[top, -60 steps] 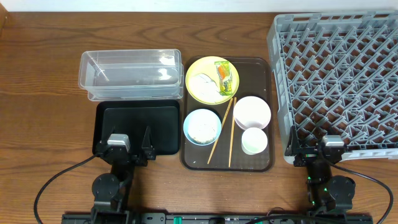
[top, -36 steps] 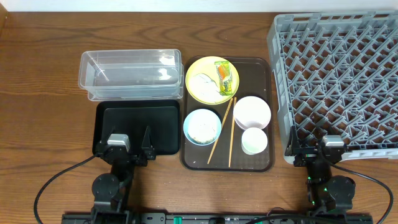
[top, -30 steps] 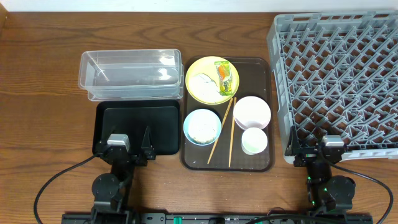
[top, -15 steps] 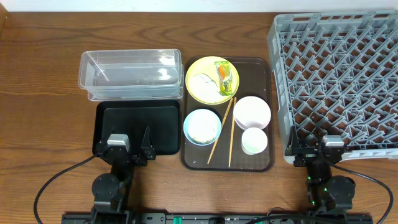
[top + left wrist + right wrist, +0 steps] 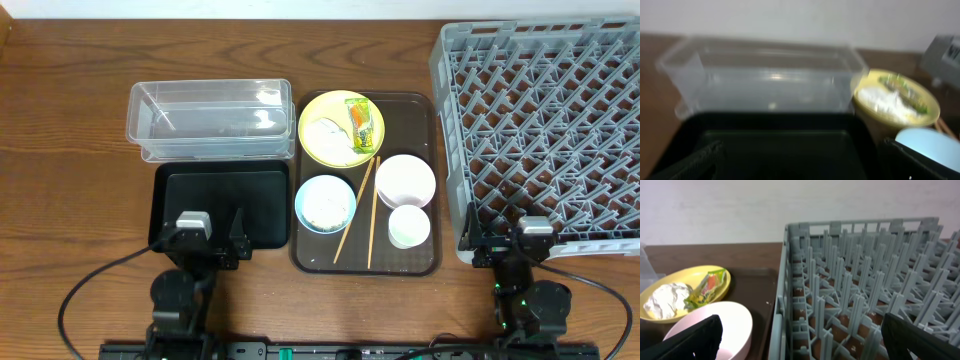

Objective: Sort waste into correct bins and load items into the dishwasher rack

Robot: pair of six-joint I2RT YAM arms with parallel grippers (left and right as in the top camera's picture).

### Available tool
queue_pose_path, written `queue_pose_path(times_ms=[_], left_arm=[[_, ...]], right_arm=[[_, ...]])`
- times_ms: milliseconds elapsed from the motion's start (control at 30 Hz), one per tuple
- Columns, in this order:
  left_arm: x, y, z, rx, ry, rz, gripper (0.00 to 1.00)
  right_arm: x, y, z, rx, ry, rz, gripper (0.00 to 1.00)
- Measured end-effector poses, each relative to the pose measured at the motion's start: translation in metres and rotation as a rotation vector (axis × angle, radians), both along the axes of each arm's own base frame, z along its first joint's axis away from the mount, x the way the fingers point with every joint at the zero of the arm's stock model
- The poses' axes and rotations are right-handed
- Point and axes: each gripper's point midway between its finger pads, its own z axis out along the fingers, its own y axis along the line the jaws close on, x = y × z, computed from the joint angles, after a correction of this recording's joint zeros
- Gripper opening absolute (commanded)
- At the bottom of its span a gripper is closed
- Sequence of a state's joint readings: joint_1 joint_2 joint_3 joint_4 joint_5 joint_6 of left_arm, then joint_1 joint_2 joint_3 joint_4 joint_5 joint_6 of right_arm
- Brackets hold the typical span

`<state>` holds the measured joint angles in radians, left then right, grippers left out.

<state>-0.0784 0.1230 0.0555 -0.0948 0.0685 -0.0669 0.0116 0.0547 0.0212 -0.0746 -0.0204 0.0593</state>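
The yellow plate at the back of the brown serving tray holds the green-and-orange wrapper and crumpled white paper. The light blue bowl holds white rice scraps. The white bowl, white cup and two chopsticks lie beside it. The clear tub and black tray are on the left, the grey rack on the right. My left gripper is open over the black tray's near edge. My right gripper is open at the rack's near left corner.
The brown serving tray sits between the black tray and the rack, close to both. Bare wooden table lies to the left and along the back edge. The left wrist view is blurred.
My left gripper has moved slightly down over the black tray. The right arm and all the objects have not moved.
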Motion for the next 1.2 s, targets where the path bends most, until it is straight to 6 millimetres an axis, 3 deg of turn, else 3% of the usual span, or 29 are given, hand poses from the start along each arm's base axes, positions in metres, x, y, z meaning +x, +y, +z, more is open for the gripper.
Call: queue_pose_path(times_ms=[100,300,400,567,700,867,1200], left_arm=[[0.000,0.000,-0.005,0.001,0.100,0.002,0.98],[0.014,-0.002,0.031,0.009,0.268,0.001,0.98],[0.019,-0.003,0.038,0.018,0.424,-0.005,0.98],[0.011,-0.008,0.035,0.025,0.754,-0.028,0.98],[0.010,-0.010,0.043,0.025,0.896,-0.036,0.98],[0.025,-0.022,0.057,-0.017,0.864,-0.086,0.98],[0.097,-0.059,0.091,-0.080,0.659,-0.172,0.98]], right_arm=[[0.002,-0.003,0.005,-0.003,0.042,-0.016,0.99],[0.015,-0.005,0.039,-0.008,0.168,-0.032,0.99],[0.027,-0.006,0.050,-0.012,0.272,-0.035,0.99],[0.041,-0.006,0.045,-0.021,0.527,-0.036,0.99],[0.047,-0.006,0.044,-0.026,0.654,-0.036,0.99],[0.053,-0.006,0.048,-0.027,0.708,-0.032,0.99],[0.053,-0.005,0.048,-0.027,0.709,-0.031,0.99]])
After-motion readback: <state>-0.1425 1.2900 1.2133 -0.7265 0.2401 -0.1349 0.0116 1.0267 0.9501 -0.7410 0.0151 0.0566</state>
